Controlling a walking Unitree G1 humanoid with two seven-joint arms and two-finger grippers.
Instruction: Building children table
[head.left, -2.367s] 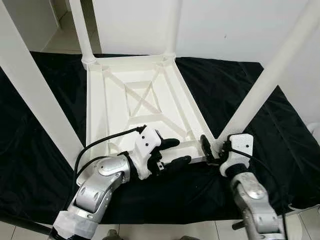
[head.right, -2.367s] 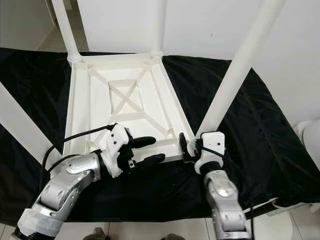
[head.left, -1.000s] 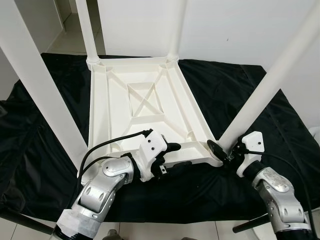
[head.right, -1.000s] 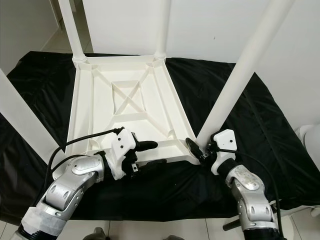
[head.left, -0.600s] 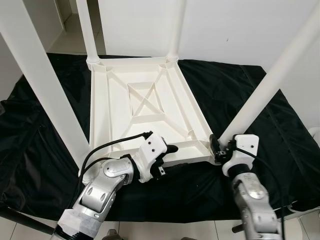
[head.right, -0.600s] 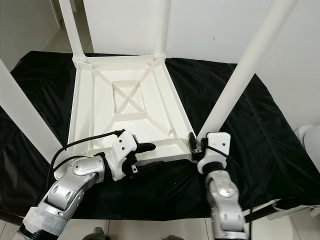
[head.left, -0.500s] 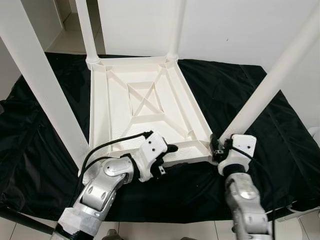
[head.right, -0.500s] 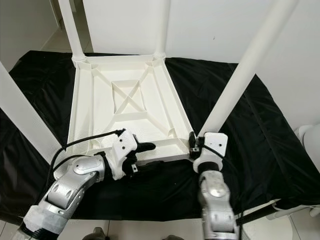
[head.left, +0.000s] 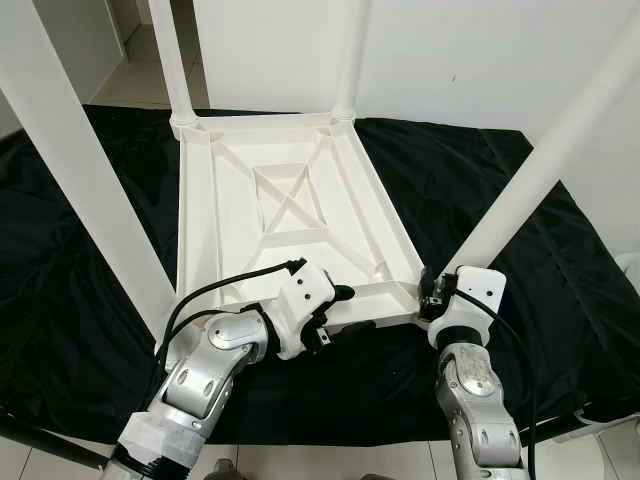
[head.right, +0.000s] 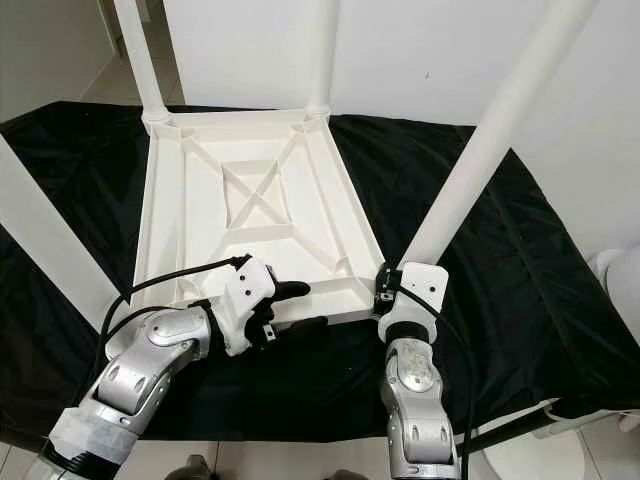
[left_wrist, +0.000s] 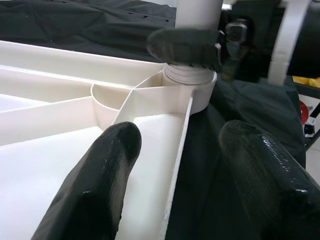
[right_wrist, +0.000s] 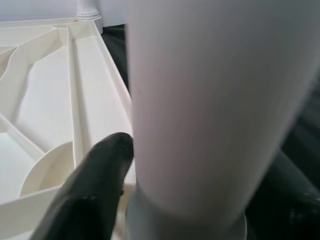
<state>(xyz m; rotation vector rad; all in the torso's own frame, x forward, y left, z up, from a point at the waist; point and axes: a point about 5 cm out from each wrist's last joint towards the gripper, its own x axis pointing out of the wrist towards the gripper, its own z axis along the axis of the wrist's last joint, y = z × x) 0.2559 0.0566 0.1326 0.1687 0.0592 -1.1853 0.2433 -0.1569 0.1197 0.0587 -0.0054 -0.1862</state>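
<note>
1. A white plastic children's table (head.left: 290, 215) lies upside down on a black cloth (head.left: 510, 215), its ribbed underside facing up with an X-shaped brace in the middle.
2. Four white legs stand up from its corner sockets: the far-left leg (head.left: 172, 60), the far-right leg (head.left: 352, 55), the near-left leg (head.left: 80, 170) and the near-right leg (head.left: 540, 175).
3. The left gripper (head.left: 338, 310) is at the table's near edge, left of the near-right corner. Its fingers are spread moderately and straddle the near rim: one finger (left_wrist: 107, 175) rests over the inner side of the tabletop, the other (left_wrist: 265, 165) lies outside over the cloth.
4. The right gripper (head.right: 383, 290) is at the near-right corner, at the base of the near-right leg. In the right wrist view, one black finger (right_wrist: 95, 185) sits against the side of the leg just above its socket collar; the other is a dark shape on the opposite side. The pincer is closed around the leg's base.
5. The left wrist view looks along the near rim toward that corner socket (left_wrist: 192, 82), where a black finger of the right gripper presses against the leg just above the collar.
6. A white wall (head.left: 480, 50) rises behind the cloth, and pale tiled floor (head.left: 130, 75) shows at the far left.
</note>
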